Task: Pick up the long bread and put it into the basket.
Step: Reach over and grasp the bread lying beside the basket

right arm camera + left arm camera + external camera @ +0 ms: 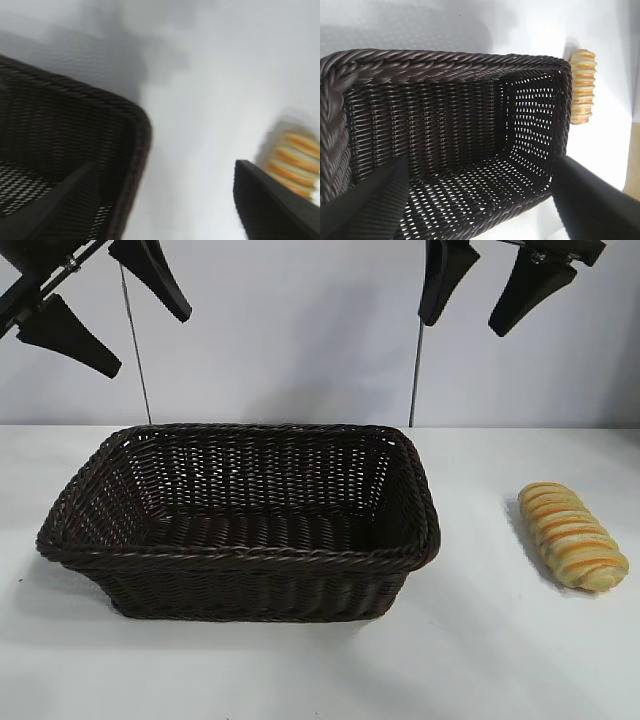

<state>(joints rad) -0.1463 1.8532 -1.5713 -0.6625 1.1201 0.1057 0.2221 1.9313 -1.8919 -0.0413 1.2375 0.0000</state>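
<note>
The long bread (573,535), golden-yellow with orange-brown stripes, lies on the white table to the right of the basket (240,555). It also shows in the left wrist view (582,86) beyond the basket (450,65), and in the right wrist view (295,162). The dark brown wicker basket holds nothing and also shows in the right wrist view (135,120). My left gripper (105,315) hangs open high above the basket's left end. My right gripper (497,302) hangs open high above the gap between basket and bread. Both hold nothing.
The white table (480,640) runs to a pale wall behind. Two thin vertical seams run down the wall.
</note>
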